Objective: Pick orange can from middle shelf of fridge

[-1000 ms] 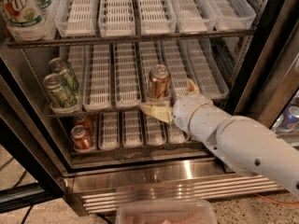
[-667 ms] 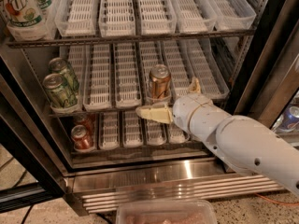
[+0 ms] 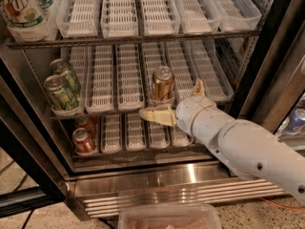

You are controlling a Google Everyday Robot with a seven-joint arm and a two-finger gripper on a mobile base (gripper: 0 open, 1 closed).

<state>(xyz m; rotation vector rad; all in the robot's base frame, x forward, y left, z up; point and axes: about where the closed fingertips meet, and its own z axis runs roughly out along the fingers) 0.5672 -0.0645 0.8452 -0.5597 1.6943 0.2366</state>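
The orange can (image 3: 163, 82) stands upright at the front of a white lane tray on the middle shelf (image 3: 127, 78) of the fridge (image 3: 181, 178). My gripper (image 3: 170, 98) is just in front of and below the can, at the shelf's front edge. It is open wide: one cream finger (image 3: 157, 114) points left under the can's base, the other (image 3: 198, 88) points up to the can's right. Neither finger touches the can.
Two green cans (image 3: 62, 90) stand at the left of the middle shelf. Red cans (image 3: 84, 140) sit on the lower shelf at the left. A 7UP bottle (image 3: 21, 11) stands on the upper shelf. The dark door frame (image 3: 281, 56) is close on the right.
The gripper's lower finger has dropped slightly and swung left, and the upper finger has risen a little, so the jaws stand a bit wider. The can has not moved.
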